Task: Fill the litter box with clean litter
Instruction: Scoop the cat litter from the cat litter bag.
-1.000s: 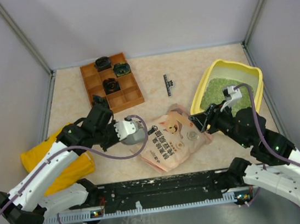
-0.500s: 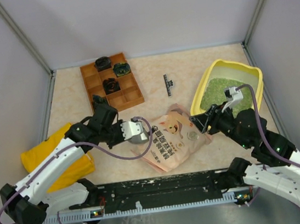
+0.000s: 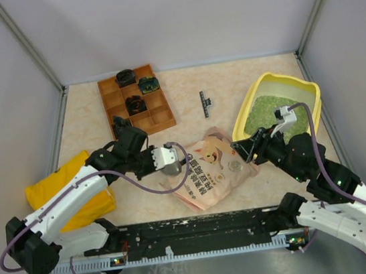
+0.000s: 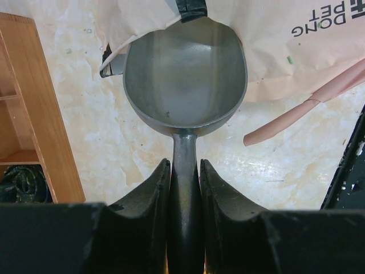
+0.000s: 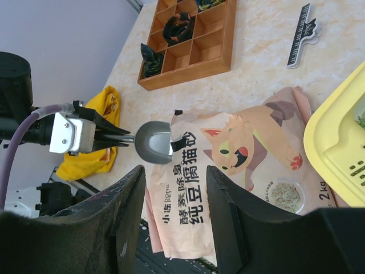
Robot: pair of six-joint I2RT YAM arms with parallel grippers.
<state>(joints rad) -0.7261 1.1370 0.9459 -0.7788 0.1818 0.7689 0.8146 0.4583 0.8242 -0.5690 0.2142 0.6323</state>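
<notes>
Clean litter (image 3: 260, 110) already sits in the litter box (image 3: 282, 78) at far right, depth hard to judge; left gripper (image 4: 184, 165) clamps an empty scoop (image 4: 185, 74) beside the pouch (image 3: 210, 167), right gripper (image 5: 175, 171) partly open, more scooping likely.

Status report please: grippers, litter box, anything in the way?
Left gripper shut on grey scoop, bowl empty. Right gripper open, holding nothing. Litter box holds green litter. Pink pouch lies between both grippers.

- Scoop (image 4: 185, 80): smooth grey, dull metallic sheen.
- Pouch (image 3: 210, 167): pink printed film, creased, softly glossy.
- Litter box (image 3: 243, 117), 2 o'clock on the worktop (image 3: 86, 116): smooth yellow plastic.
- Clean litter (image 3: 264, 109): rough green grains.
- Compartment tray (image 3: 160, 117), 11 o'clock: matt brown wood.
- Bag (image 3: 40, 191), 8 o'clock: wrinkled yellow cloth.
- Worktop: smooth beige, with a stone look.
</notes>
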